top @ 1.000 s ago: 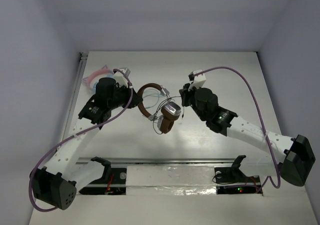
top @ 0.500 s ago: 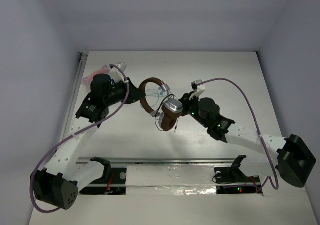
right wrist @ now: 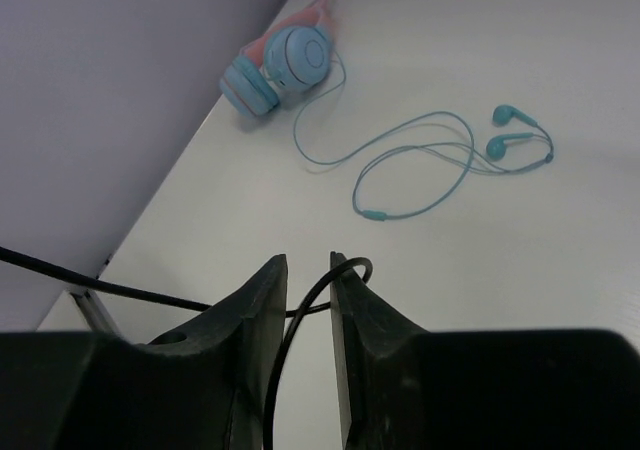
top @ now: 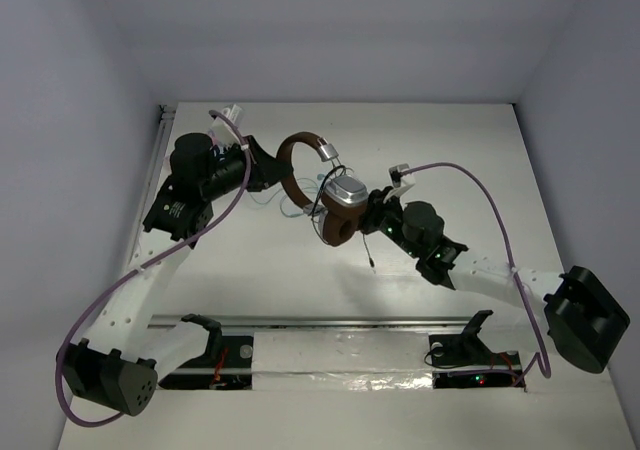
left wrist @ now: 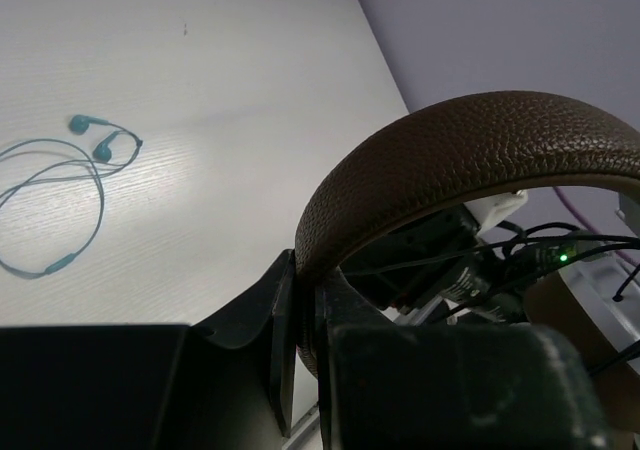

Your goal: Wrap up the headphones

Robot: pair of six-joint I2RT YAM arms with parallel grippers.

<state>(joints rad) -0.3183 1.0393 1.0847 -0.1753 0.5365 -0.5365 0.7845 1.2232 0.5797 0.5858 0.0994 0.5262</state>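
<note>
The left gripper (top: 262, 170) is clamped on the leather headband of the brown-banded, silver-cupped over-ear headphones (top: 300, 150). Over the last second it has carried them nearly straight up over the white table (top: 450, 140), so they now hang clear of the surface with the ear cups dangling toward the right arm. The right gripper (right wrist: 308, 270) has followed in close beside the lower cup, and its jaws, pinched together a second ago, have parted. The thin black cable (right wrist: 296, 320) now runs loosely through a gap wider than itself, so it is no longer gripped. From above, the cable's plug end trails down below the cups, loose near the table.

The release probably means one pass of cable has been laid and the right arm is freeing itself to take a fresh hold further along. The loose tail suggests the wrap is unfinished. The thin teal earbuds (right wrist: 440, 160) and the pink-and-blue cat-ear headphones (right wrist: 280, 60) lie apart, not involved
</note>
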